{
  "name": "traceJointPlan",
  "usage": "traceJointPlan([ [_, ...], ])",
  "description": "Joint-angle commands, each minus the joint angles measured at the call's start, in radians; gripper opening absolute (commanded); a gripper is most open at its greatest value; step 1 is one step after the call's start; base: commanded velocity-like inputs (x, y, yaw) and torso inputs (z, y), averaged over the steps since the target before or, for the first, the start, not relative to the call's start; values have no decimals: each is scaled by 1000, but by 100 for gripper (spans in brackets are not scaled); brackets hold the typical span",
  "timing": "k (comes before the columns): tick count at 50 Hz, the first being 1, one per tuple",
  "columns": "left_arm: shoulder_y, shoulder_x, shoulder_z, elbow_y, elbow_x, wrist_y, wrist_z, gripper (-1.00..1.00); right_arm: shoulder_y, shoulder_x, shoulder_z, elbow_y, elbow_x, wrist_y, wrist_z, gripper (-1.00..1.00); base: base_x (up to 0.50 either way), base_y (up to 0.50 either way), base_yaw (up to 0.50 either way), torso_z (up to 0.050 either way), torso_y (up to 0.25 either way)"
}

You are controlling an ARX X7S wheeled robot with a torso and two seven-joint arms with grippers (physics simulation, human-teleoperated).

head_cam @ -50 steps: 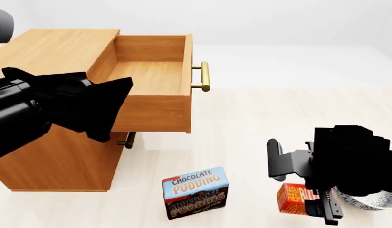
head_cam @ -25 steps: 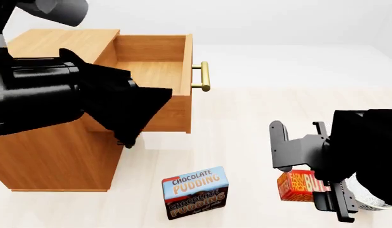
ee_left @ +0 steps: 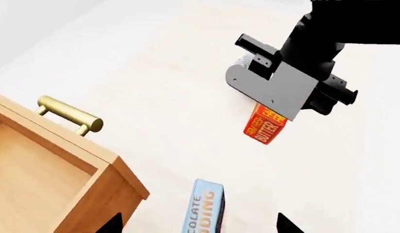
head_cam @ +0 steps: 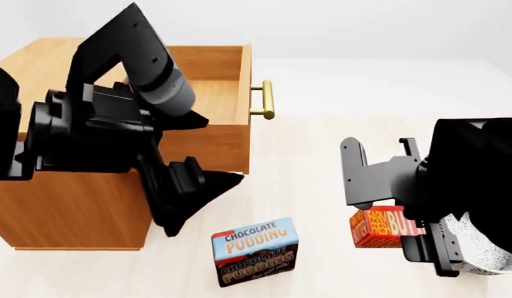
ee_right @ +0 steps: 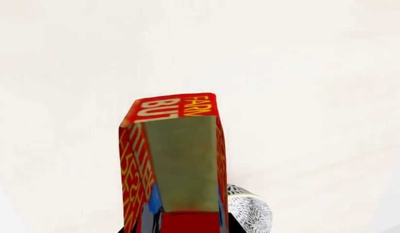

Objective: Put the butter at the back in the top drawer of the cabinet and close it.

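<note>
**Butter Held by Right Gripper, Top Drawer Open**

Head view: The right gripper (head_cam: 396, 226) is closed on the butter (head_cam: 386, 227), which sits between its dark finger plates and appears clear of the pale floor (head_cam: 322, 155). To the right of the butter, partly hidden by the right arm, is a white patterned bowl (head_cam: 479, 254). The chocolate pudding box (head_cam: 255, 251) stands upright on the floor, to the left of the butter and apart from it. The cabinet (head_cam: 74, 205) stands at the left with the top drawer (head_cam: 226, 105) pulled out; its brass handle (head_cam: 267, 99) faces right. The left gripper (head_cam: 189, 192) hangs in front of the cabinet, below the drawer front; its opening cannot be determined here.

Left wrist view: The butter (ee_left: 264, 125) hangs below the right gripper (ee_left: 272, 104), gripped at its upper end. The open drawer (ee_left: 51, 179) and the pudding box (ee_left: 203, 212) are both well apart from it. The left gripper's own fingers show only as dark tips at the frame edge; their state cannot be determined.

Right wrist view: The butter (ee_right: 177, 155) fills the centre, extending outward from the gripper. The bowl (ee_right: 250, 211) lies just beside its held end.
</note>
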Motion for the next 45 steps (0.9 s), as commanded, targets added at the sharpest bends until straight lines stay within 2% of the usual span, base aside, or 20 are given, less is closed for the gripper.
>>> traceJointPlan([
  [1, 16, 29, 19, 39, 177, -37, 198, 100, 42, -31, 31, 1, -13, -2, -12, -100, 0, 0, 0, 0, 0],
  [13, 59, 27, 11, 99, 261, 28, 291, 100, 46, -81, 56, 10, -5, -6, -19, -100, 0, 0, 0, 0, 1],
  [29, 109, 36, -19, 96, 274, 117, 314, 100, 18, -122, 110, 15, 18, -22, -2, -100, 0, 0, 0, 1, 1],
  [45, 146, 53, -17, 119, 279, 146, 318, 100, 7, -151, 145, 6, 34, -1, 19, -100, 0, 0, 0, 0, 1],
])
